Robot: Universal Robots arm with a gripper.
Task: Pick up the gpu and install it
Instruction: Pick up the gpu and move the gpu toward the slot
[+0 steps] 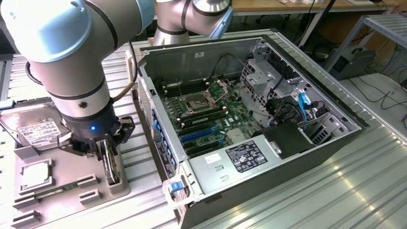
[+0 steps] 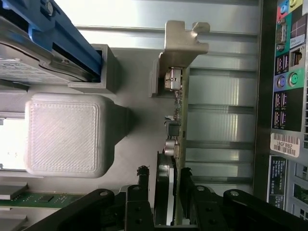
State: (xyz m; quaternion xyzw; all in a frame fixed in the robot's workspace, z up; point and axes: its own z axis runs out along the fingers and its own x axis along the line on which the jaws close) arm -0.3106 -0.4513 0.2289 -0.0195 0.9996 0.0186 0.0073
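Observation:
The gpu [image 1: 114,168] stands on edge in a slot of the grey parts holder [image 1: 117,190], at the exterior view's left of the open computer case [image 1: 299,143]. My gripper [image 1: 106,151] has come straight down over it. In the wrist view the gpu [image 2: 177,120] shows edge-on, with its silver end bracket [image 2: 182,41] at the far end and the black fan on one face. The black fingers [image 2: 143,175] of my gripper [image 2: 163,174] sit on both faces of the card, shut on it. The card rests in its slot.
A silver hard drive [image 1: 35,126], a processor [image 1: 35,174] and a memory stick [image 1: 52,191] lie in the same holder. The case lies open with its motherboard and blue expansion slots [image 1: 197,136] facing up. Its rear port panel [image 2: 287,72] is close beside the card.

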